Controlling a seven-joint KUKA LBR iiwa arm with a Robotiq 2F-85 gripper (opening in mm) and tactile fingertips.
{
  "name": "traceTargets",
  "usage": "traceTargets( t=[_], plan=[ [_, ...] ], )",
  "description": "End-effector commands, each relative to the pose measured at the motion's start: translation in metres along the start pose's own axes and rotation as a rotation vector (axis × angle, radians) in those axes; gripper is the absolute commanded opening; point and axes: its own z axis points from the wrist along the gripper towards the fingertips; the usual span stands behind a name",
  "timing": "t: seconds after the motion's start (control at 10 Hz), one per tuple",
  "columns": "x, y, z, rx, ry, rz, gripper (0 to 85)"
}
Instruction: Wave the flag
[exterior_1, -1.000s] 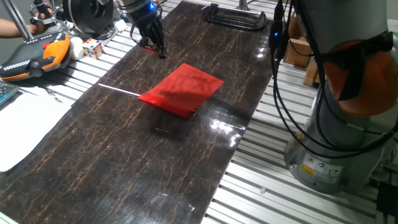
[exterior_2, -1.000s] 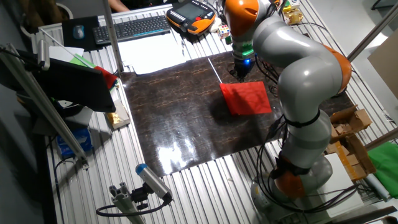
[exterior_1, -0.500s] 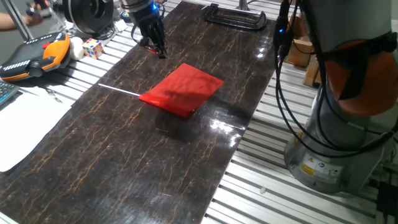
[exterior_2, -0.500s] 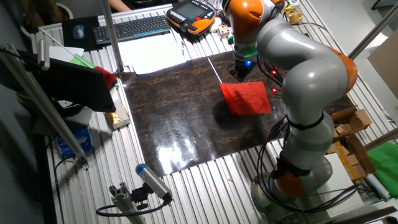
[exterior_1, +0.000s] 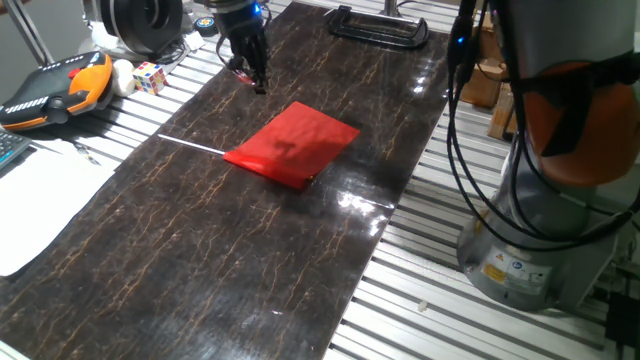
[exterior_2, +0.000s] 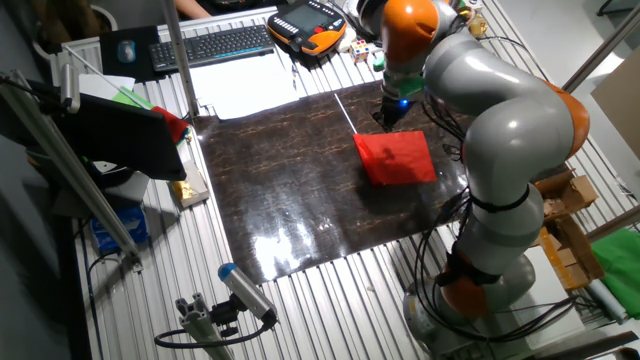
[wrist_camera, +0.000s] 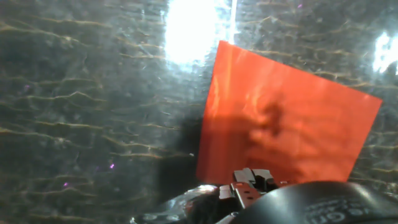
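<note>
On the dark marbled bench (exterior_1: 200, 250), the flag (exterior_1: 293, 145) is lying flat, its red sheet spreading near the middle of the surface and its thin white stick (exterior_1: 190, 146) projecting from one edge toward the side where the white board (exterior_1: 40, 215) is resting. The fingers (exterior_1: 253, 72) are hanging above the bench beyond the far corner of the red sheet, apart from it and holding nothing; they are shut. In the other fixed view, the arm (exterior_2: 500, 130) is arching over the bench from its base at the near right, with the fingers (exterior_2: 392, 112) pointing down just beyond the upper edge of the flag (exterior_2: 397, 158). The hand view is looking down on the red sheet (wrist_camera: 280, 124), which is filling the right half of the picture and is carrying a dark shadow; a bright glare is reflecting off the bench (wrist_camera: 93, 93) beside it. Beyond the bench's far left edge, an orange-and-black pendant (exterior_1: 55, 90) and a puzzle cube (exterior_1: 150, 77) are sitting on the slatted frame.
</note>
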Motion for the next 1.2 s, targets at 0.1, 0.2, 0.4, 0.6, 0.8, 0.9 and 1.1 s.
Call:
traceTargets(
  t=[0.1, 0.2, 0.4, 0.6, 0.8, 0.9, 1.1],
  plan=[
    [0.0, 0.0, 0.0, 0.03, 0.02, 0.05, 0.7],
    [0.0, 0.0, 0.0, 0.026, 0.016, 0.051, 0.7],
    [0.0, 0.0, 0.0, 0.036, -0.005, 0.069, 0.7],
    [-0.005, 0.002, 0.0, 0.026, -0.011, 0.091, 0.7],
    [-0.026, 0.009, 0.005, 0.031, -0.02, 0.115, 0.7],
    [-0.038, 0.012, 0.008, 0.033, -0.028, 0.128, 0.7],
    [-0.065, 0.011, 0.018, 0.039, -0.028, 0.162, 0.7]
  ],
)
